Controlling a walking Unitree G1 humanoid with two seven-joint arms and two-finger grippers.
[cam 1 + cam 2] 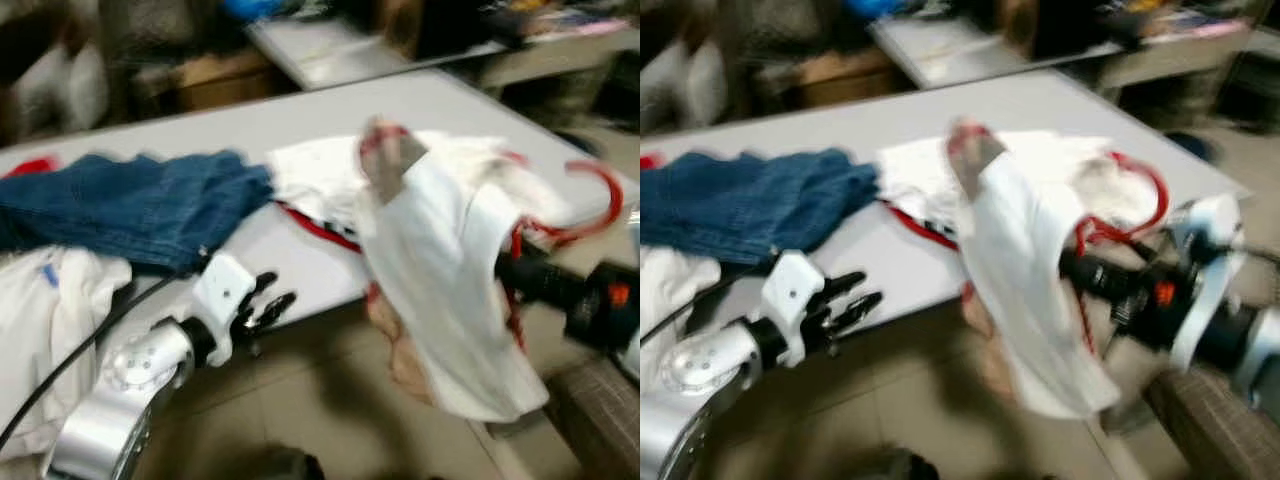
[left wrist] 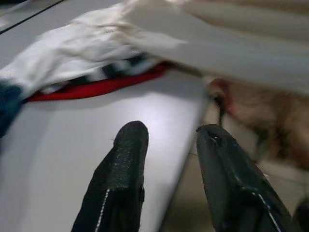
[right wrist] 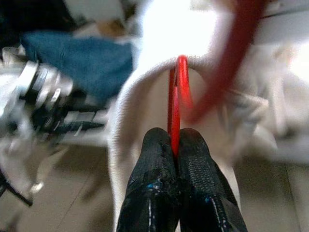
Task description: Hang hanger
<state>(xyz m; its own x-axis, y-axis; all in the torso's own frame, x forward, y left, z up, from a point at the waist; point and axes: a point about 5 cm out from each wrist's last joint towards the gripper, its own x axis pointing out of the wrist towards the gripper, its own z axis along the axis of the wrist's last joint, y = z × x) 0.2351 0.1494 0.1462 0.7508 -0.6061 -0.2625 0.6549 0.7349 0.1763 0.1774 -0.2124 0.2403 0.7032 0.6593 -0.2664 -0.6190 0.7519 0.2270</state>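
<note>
A red hanger [image 1: 597, 205] carries a white garment [image 1: 440, 290] that droops over the front edge of the grey table [image 1: 300, 120]. My right gripper [image 3: 175, 140] is shut on the hanger's red wire [image 3: 175, 104], and its arm reaches in from the right [image 1: 1140, 285]. The hanger's hook [image 1: 1145, 195] curves up to the right of the garment. My left gripper [image 1: 268, 308] hovers at the table's front edge, left of the garment, open with nothing between its fingers [image 2: 123, 159].
Blue jeans [image 1: 130, 205] lie on the table's left part, with white cloth [image 1: 50, 300] in front of them. More white and red clothing [image 1: 310, 185] lies behind the held garment. A second table [image 1: 330, 45] and clutter stand behind. Tiled floor [image 1: 330, 410] lies below.
</note>
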